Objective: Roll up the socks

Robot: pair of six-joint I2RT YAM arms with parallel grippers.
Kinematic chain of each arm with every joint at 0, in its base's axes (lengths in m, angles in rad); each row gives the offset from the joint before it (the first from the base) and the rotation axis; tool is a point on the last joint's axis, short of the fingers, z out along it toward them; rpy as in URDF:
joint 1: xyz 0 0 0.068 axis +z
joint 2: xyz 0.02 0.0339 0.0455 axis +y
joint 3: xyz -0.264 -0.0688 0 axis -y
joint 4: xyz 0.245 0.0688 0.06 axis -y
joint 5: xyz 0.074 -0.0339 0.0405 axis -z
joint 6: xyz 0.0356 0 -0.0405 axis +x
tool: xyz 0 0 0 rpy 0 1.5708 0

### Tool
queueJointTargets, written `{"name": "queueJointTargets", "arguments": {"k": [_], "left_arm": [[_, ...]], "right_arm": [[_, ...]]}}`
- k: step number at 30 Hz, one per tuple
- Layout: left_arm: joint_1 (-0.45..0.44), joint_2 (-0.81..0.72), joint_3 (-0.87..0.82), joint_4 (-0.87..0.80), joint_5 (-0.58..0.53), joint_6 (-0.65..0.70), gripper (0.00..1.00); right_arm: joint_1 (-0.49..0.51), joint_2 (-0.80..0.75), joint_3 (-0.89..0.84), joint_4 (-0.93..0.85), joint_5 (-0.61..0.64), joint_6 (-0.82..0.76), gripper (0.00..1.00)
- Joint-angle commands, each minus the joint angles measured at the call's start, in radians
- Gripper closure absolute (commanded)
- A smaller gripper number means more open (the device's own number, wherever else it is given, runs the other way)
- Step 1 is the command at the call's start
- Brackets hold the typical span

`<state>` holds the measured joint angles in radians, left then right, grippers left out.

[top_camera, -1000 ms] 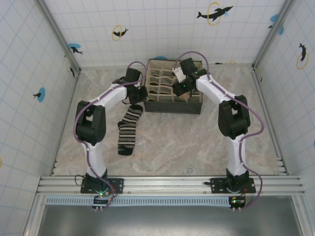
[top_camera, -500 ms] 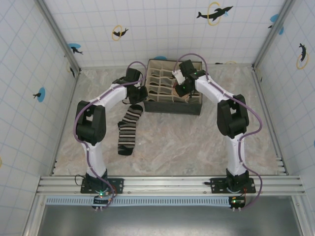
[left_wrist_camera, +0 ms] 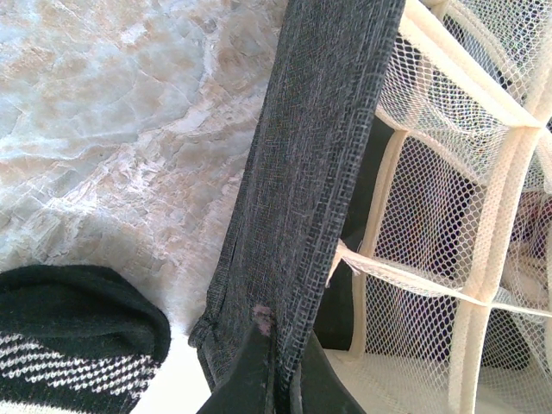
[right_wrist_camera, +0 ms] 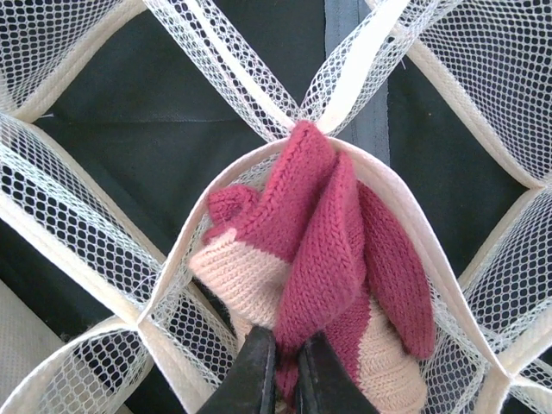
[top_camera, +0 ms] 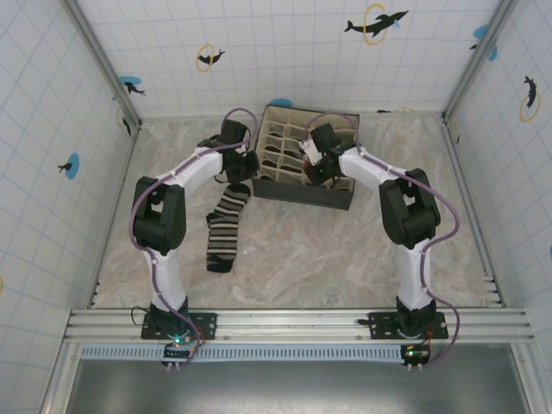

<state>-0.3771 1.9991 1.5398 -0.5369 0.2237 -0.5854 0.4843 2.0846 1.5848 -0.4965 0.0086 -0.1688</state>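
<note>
Cream mesh (right_wrist_camera: 78, 198) divides the grey fabric box (top_camera: 302, 191) into cells. One cell holds the peach sock (right_wrist_camera: 328, 250), bunched with its dark red end up and pinched by the right gripper (right_wrist_camera: 287, 375). The black striped sock (top_camera: 226, 226) lies flat on the marble table (top_camera: 345, 250) — long axis running from the box's left corner toward the near edge. Both arms reach forward with elbows bent; the left gripper (left_wrist_camera: 280, 379) clamps the box's wall.

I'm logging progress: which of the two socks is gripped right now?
The peach sock with the dark red cuff: the right end effector pinches it inside an organizer cell. The black striped sock lies loose on the table.
</note>
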Motion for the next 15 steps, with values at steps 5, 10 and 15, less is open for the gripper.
{"name": "queueJointTargets", "arguments": {"k": [5, 10, 15], "left_arm": [[0.011, -0.010, 0.005, 0.028, 0.013, -0.054, 1.00], [0.012, -0.001, 0.000, 0.075, 0.081, -0.067, 1.00], [0.011, 0.017, 0.017, 0.090, 0.115, -0.078, 1.00]], "right_arm": [[-0.028, -0.044, 0.041, -0.037, 0.038, 0.062, 0.78], [-0.038, -0.067, 0.085, -0.029, 0.025, 0.075, 0.55], [-0.039, -0.089, 0.155, -0.036, 0.036, 0.076, 0.39]]}}
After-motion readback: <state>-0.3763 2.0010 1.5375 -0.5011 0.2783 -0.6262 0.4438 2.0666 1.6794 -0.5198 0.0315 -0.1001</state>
